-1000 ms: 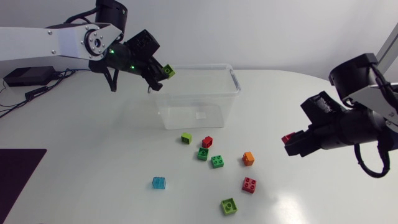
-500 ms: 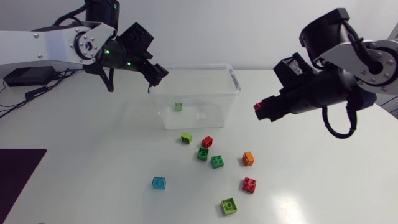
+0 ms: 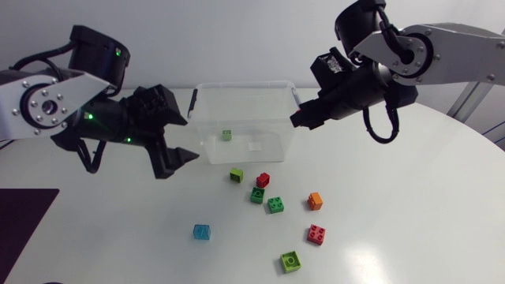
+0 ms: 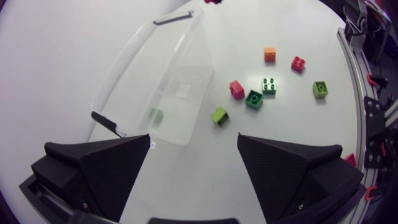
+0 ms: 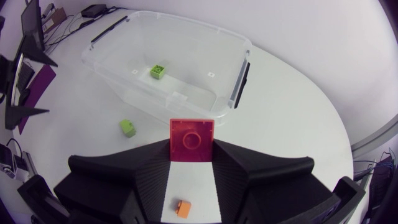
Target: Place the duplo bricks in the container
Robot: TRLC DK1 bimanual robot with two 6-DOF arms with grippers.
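The clear plastic container (image 3: 272, 118) stands at the back middle of the table, with one light green brick (image 3: 226, 135) on its floor. My left gripper (image 3: 178, 139) hangs open and empty off the container's left front corner. In the left wrist view its fingers frame the container (image 4: 186, 56) and the brick inside (image 4: 157, 114). My right gripper (image 3: 299, 119) is at the container's right end, shut on a red brick (image 5: 193, 140) that it holds just short of the rim (image 5: 186, 23). The light green brick (image 5: 158, 71) lies inside, ahead of it.
Loose bricks lie in front of the container: lime (image 3: 237, 174), red (image 3: 263, 179), two dark green (image 3: 257, 194) (image 3: 275, 204), orange (image 3: 315, 200), another red (image 3: 316, 233), another lime (image 3: 290, 261) and a blue one (image 3: 202, 231). A dark mat (image 3: 24, 213) lies at the front left.
My left gripper opened over the container, the light green brick fell in, and the arm drew back to the left front. My right arm carried the red brick leftward to the container's right end.
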